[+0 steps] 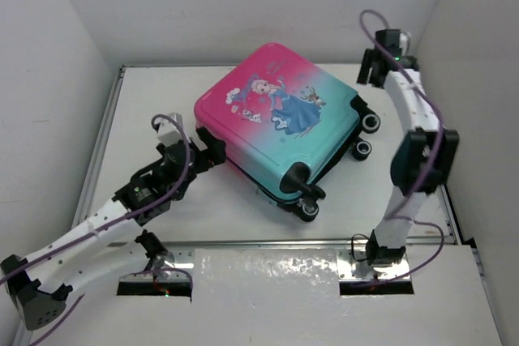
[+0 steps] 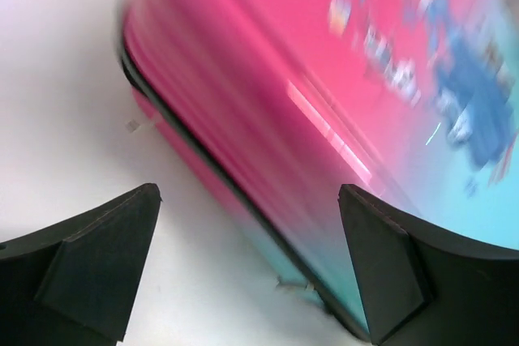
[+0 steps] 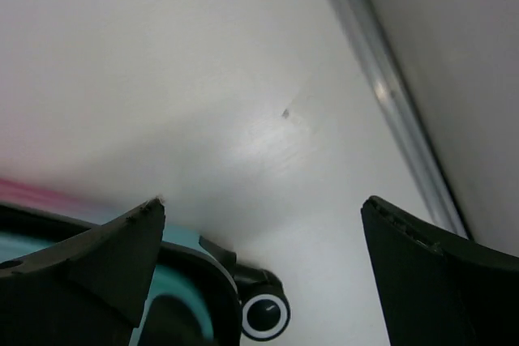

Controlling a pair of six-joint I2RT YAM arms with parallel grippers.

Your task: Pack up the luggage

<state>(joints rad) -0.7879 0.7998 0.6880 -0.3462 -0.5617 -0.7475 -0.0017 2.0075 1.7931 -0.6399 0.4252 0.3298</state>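
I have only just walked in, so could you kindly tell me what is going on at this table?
Two robot arms are working on a suitcase, which lies flat on the table, print side up and apparently shut. The left claw is at the case's pink edge with its jaws open, gripping nothing. The right claw hangs open above the table by the far wheel, also holding nothing.
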